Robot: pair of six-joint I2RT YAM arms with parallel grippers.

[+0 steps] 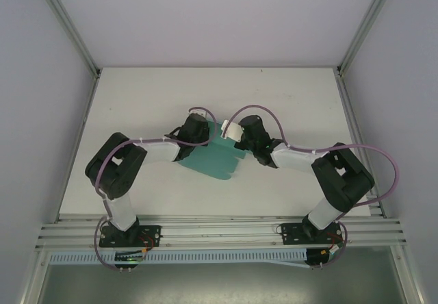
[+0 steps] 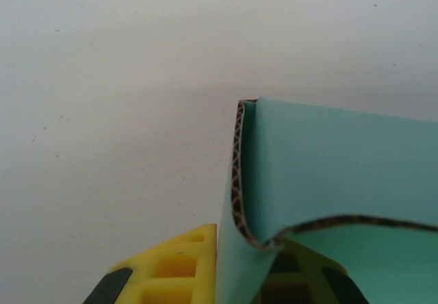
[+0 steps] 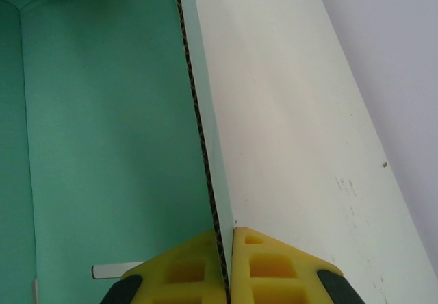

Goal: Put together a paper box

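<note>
The white counter (image 1: 205,92) carries the teal paper box (image 1: 217,160) at its middle, partly folded. The left end effector (image 2: 236,266) clamps the box's left wall. The right end effector (image 3: 228,266) pinches the box's right wall edge.

The paper box (image 2: 328,167) is teal corrugated card, matt and smooth on its faces (brown wavy fluting shows at the cut edges). The jaws are matt yellow, seemingly moulded plastic. The desk (image 1: 137,98) is matt white, faintly scuffed.
</note>
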